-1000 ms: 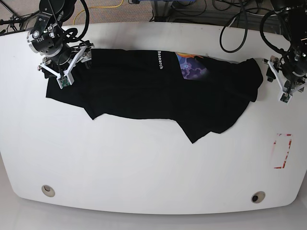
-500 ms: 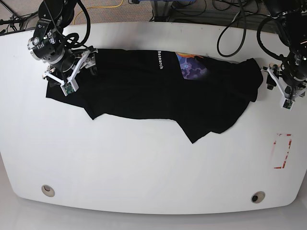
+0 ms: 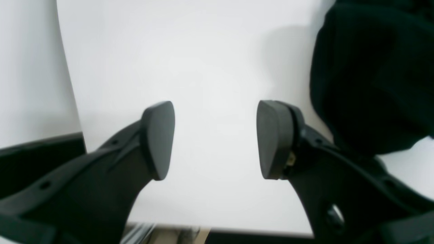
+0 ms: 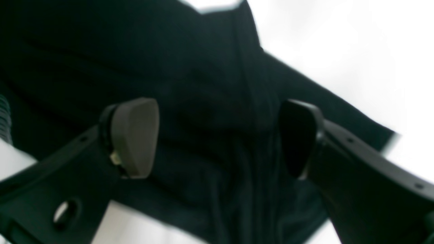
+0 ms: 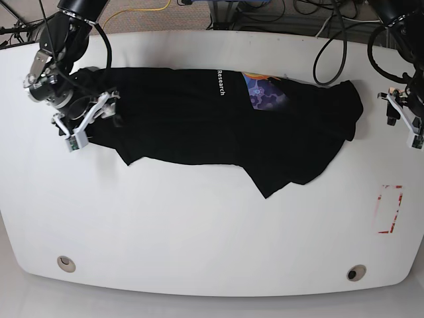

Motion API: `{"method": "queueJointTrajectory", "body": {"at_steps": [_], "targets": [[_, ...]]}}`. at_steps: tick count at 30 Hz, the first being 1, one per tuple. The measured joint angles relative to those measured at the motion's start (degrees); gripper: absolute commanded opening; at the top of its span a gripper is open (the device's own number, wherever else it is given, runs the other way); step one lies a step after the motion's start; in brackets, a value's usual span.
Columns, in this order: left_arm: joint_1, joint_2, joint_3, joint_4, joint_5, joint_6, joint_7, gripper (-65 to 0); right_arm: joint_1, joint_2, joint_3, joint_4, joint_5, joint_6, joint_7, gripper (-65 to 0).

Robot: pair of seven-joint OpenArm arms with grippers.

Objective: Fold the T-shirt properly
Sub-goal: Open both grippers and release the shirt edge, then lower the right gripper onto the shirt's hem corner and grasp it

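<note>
the t-shirt [image 5: 225, 122] lies spread across the far half of the white table [image 5: 199, 225], long side running left to right in the base view. black cloth, partly folded over itself; a strip of small white lettering [image 5: 221, 83] and a patch of orange and blue-purple print [image 5: 265, 93] show near its far edge, about the middle. the near hem is uneven, with 2 pointed flaps [image 5: 268, 189] reaching toward the table's middle. the end on that view's right bunches into a rounded lump near the table edge.

right gripper [image 5: 86, 119] sits over the shirt's end on the base view's left, at the cloth's edge. in the right wrist view its 2 pads [image 4: 135, 135] stand wide apart with wrinkled black cloth below and between them; nothing is pinched, the cloth lies loose under the gap. that view is blurred, so whether the pads touch the cloth cannot be told.

left gripper [image 5: 405, 119] is off the shirt's other end, just beside the bunched cloth, over bare table. the left wrist view shows its jaws parted with only white table in the gap, holding nothing; the black cloth [image 3: 373, 74] lies off to one side of the finger [image 3: 274, 139], apart from the pad.

further out: a red-outlined rectangle [image 5: 389, 209] marked on the table near the right edge of the base view, 2 round holes [image 5: 65, 263] in the near corners, and cables [image 5: 324, 40] beyond the far edge.
</note>
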Motion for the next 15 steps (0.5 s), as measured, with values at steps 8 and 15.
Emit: {"method": "queueJointTrajectory", "body": {"at_steps": [8,15], "targets": [[-4.2,1.4,0.3,-1.8,0.7,-0.2,-0.7,-29.6,6.8,3.3,6.4,-10.2,-1.2,0.4,-0.3,-11.0],[-13.2,3.8,4.0,-5.8,-0.9,0.0,-4.0,-29.9,15.2,4.0,6.2,-20.2,-4.7,-0.5,1.0,-11.2]]}}
